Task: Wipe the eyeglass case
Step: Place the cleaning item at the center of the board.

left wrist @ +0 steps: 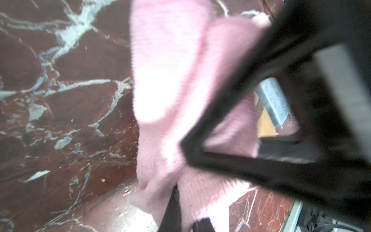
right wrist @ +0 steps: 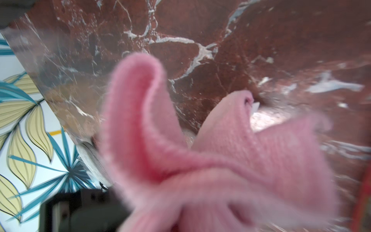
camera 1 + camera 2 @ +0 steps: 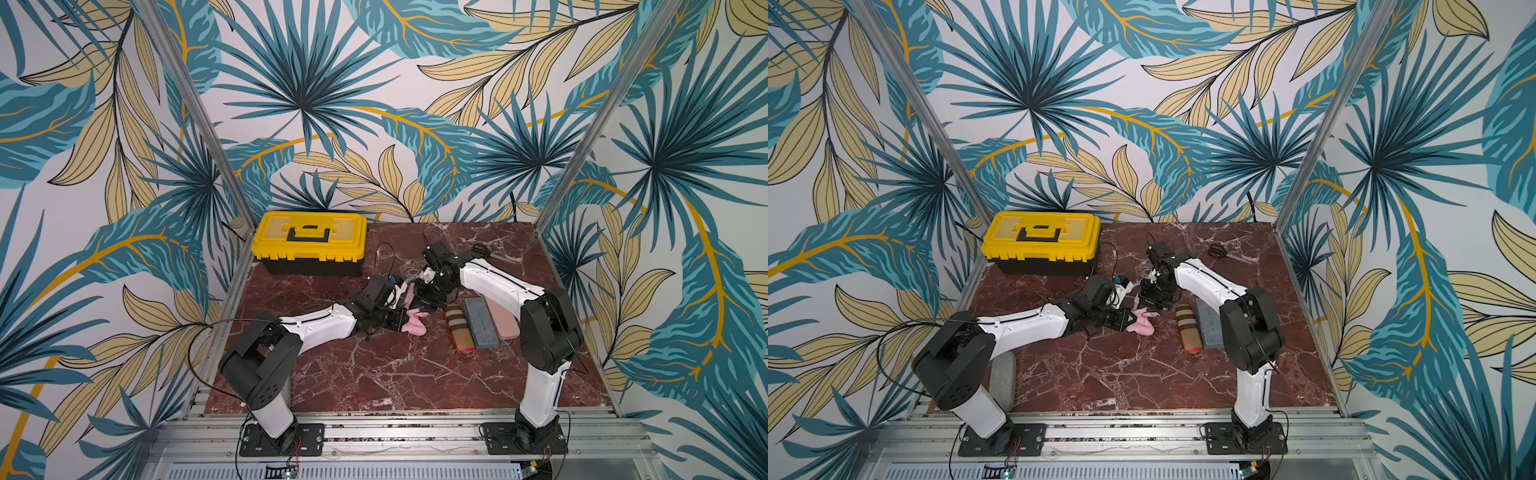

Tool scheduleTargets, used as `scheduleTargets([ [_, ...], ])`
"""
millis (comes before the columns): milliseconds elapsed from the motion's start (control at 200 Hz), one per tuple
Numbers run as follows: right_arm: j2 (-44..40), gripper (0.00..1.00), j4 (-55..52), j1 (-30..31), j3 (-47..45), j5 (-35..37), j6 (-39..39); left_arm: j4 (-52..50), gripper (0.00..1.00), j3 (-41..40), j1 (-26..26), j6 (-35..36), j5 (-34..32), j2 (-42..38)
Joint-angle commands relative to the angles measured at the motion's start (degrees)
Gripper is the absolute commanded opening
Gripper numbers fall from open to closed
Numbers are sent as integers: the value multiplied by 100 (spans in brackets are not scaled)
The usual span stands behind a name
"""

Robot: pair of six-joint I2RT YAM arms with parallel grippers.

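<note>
Three eyeglass cases lie side by side right of centre: a tan striped one with a red end [image 3: 459, 330] [image 3: 1187, 330], a grey-blue one [image 3: 480, 322] [image 1: 275, 102] and a pink one [image 3: 503, 318]. A crumpled pink cloth [image 3: 415, 326] [image 3: 1142, 325] [image 1: 170, 80] [image 2: 220, 160] hangs just left of them. My left gripper [image 3: 405, 320] [image 3: 1128, 320] [image 1: 186, 202] is shut on the cloth's middle. My right gripper [image 3: 424, 297] [image 3: 1152, 297] is right above the cloth's upper end. The cloth fills the right wrist view and hides that gripper's jaws.
A yellow toolbox [image 3: 309, 241] [image 3: 1040, 239] stands at the back left. Scissors [image 3: 1219, 251] lie at the back right. A grey oval case [image 3: 1003, 380] lies by the left arm's base. The table is red-brown marble [image 3: 374, 374], walled on three sides.
</note>
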Motion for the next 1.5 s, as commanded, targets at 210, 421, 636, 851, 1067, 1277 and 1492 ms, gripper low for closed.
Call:
scheduleTargets([
  [210,-349,55,-559,-186,349,663,-596,-1004,4,-187,146,215,169,538],
  [421,-91,57,-484,-71,295,830,-565,-1123,33,-119,155,164,124,378],
  [636,18,58,-209,105,69,773,-239,-925,62,-213,170,57,207,-58],
  [851,170,62,-111,332,79,884,-82,-947,62,-297,168,-82,238,-602],
  [1067,464,74,-157,576,304,1070,-30,-1050,64,-487,237,-111,230,-1067],
  [1277,775,74,-166,821,331,1168,26,-1180,64,-670,337,-52,104,-1286],
  [1492,1189,67,-148,894,348,1387,-4,-1491,64,-764,564,-3,-67,-1768],
])
